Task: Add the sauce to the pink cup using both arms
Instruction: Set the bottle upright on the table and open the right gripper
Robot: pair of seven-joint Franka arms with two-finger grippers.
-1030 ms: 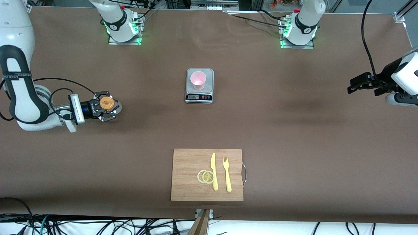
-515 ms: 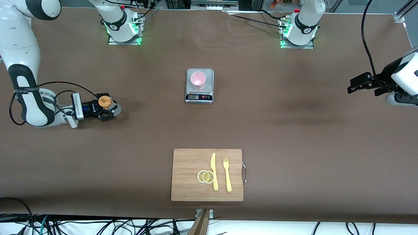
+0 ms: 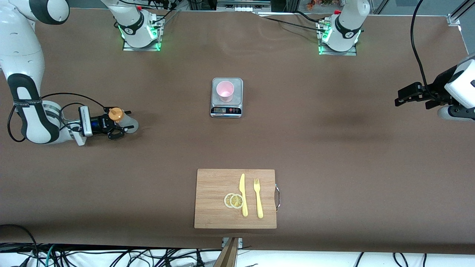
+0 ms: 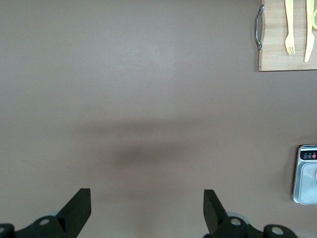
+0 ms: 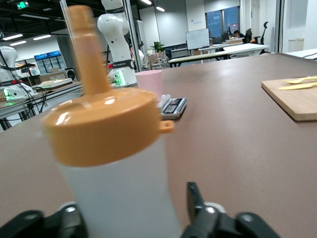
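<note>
We take the scale [image 3: 226, 97], in the middle of the tabletop [image 3: 334, 148], as our landmark. On its grey platform stands the pink cup [image 3: 225, 91], upright and open at the top. Well apart from the scale, toward the right arm's end of the tabletop, we find the sauce [image 3: 120, 119], a whitish bottle with an orange cap, standing on the tabletop. The right gripper [image 3: 118, 123] sits low around it with its fingers parted, one on each side of the bottle, and in the right wrist view a gap shows between the bottle's wall [image 5: 124, 198] and one finger [image 5: 198, 208] (so it has no grip on the bottle). Toward the left arm's end, farther from the scale than the sauce is, the left gripper [image 3: 402, 97] waits above the tabletop with its fingers spread wide and nothing between them. Nearer to the front camera than the scale lies a wooden cutting board [image 3: 215, 200] carrying two lemon slices [image 3: 233, 200], a yellow knife [image 3: 243, 194] and a yellow fork [image 3: 258, 198].
</note>
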